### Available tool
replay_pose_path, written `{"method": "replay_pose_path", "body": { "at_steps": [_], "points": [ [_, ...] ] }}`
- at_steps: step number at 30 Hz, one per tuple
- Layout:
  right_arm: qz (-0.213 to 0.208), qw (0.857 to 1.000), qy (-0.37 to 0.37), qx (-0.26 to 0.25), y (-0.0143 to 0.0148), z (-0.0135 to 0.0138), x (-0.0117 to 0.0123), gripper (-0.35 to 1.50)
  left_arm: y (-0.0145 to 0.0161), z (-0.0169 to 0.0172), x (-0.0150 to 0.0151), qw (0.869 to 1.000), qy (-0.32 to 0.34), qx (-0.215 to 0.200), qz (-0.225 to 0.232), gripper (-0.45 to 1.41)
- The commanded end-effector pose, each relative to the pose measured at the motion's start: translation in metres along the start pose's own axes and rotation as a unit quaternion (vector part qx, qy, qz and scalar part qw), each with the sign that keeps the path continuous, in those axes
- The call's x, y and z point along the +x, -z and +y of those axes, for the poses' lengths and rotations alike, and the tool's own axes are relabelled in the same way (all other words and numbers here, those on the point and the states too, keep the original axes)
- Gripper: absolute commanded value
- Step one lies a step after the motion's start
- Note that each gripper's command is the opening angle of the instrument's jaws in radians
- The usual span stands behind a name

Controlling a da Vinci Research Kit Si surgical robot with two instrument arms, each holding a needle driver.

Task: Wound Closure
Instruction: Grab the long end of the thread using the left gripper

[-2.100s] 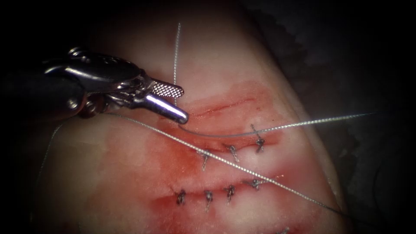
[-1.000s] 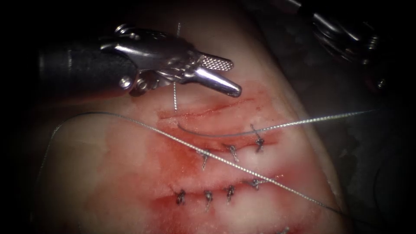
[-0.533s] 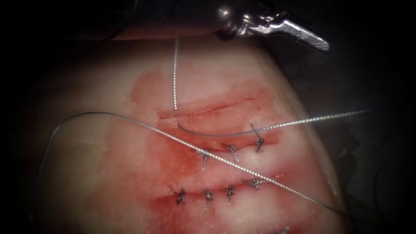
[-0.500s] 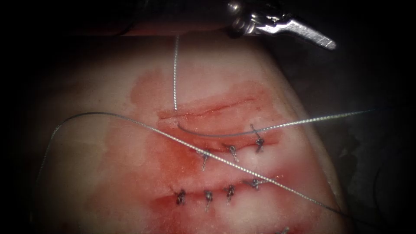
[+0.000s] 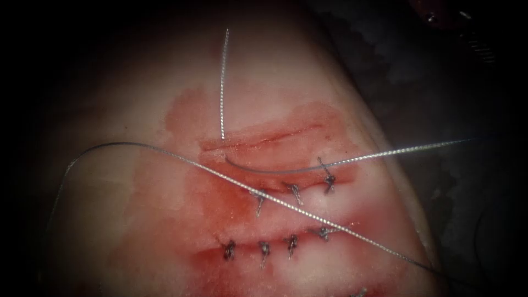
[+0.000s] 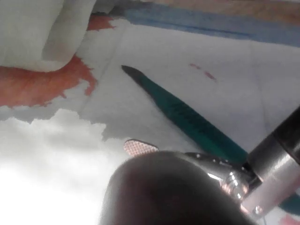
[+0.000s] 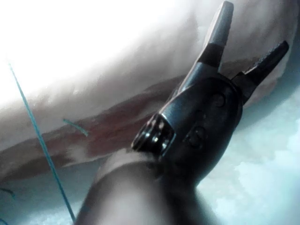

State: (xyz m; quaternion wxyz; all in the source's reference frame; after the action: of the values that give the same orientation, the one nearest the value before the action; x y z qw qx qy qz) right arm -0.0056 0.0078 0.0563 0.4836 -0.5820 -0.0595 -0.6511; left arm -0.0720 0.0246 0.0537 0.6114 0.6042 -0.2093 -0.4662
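Right tool (image 7: 255,35) jaws spread, empty, beside tissue (image 7: 93,70), thread (image 7: 40,140) apart

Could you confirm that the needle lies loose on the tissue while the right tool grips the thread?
No: the right tool grips nothing; its jaws stand open, as the right wrist view shows. No needle can be seen on the tissue.

No text, label or number is legible.
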Motion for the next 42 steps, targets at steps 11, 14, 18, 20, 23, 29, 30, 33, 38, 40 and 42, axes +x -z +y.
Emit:
{"method": "replay_pose_path", "body": {
  "at_steps": [11, 14, 18, 20, 23, 29, 30, 33, 38, 40, 42],
  "points": [
    [0.000, 1.000, -0.003, -0.002, -0.0002, -0.0001, 0.0011, 0.69, -0.0056, 0.0025, 0.0015, 0.994, 0.070, -0.011, 0.085, 0.52],
    [0.000, 1.000, -0.007, -0.002, -0.0002, 0.0000, 0.0012, 0.69, -0.0060, 0.0027, 0.0021, 0.992, 0.071, -0.025, 0.102, 0.51],
    [0.000, 1.000, -0.009, -0.002, -0.0003, 0.0001, 0.0013, 0.69, -0.0062, 0.0028, 0.0018, 0.992, 0.068, -0.028, 0.107, 0.51],
    [0.000, 1.000, -0.008, -0.001, -0.0004, 0.0002, 0.0014, 0.69, -0.0063, 0.0029, 0.0016, 0.992, 0.067, -0.028, 0.107, 0.49],
    [-0.001, 1.000, -0.009, -0.001, -0.0005, 0.0004, 0.0015, 0.69, -0.0065, 0.0029, 0.0008, 0.992, 0.067, -0.029, 0.100, 0.41],
    [0.000, 1.000, -0.007, -0.002, -0.0006, 0.0006, 0.0017, 0.68, -0.0072, 0.0027, 0.0007, 0.992, 0.062, -0.029, 0.107, 0.27],
    [-0.001, 1.000, -0.011, -0.002, -0.0006, 0.0006, 0.0017, 0.68, -0.0073, 0.0027, 0.0008, 0.992, 0.061, -0.030, 0.108, 0.24],
    [-0.001, 1.000, -0.011, -0.002, -0.0006, 0.0006, 0.0017, 0.68, -0.0076, 0.0027, 0.0012, 0.991, 0.058, -0.030, 0.113, 0.00],
    [-0.001, 1.000, -0.014, -0.004, -0.0006, 0.0007, 0.0019, 0.68, -0.0077, 0.0028, 0.0015, 0.991, 0.053, -0.031, 0.118, -0.45],
    [-0.001, 1.000, -0.014, -0.005, -0.0007, 0.0007, 0.0019, 0.66, -0.0076, 0.0028, 0.0015, 0.991, 0.052, -0.033, 0.120, -0.45],
    [-0.001, 1.000, -0.013, -0.004, -0.0007, 0.0008, 0.0020, 0.64, -0.0072, 0.0029, 0.0015, 0.991, 0.050, -0.040, 0.114, -0.45]
  ]
}}
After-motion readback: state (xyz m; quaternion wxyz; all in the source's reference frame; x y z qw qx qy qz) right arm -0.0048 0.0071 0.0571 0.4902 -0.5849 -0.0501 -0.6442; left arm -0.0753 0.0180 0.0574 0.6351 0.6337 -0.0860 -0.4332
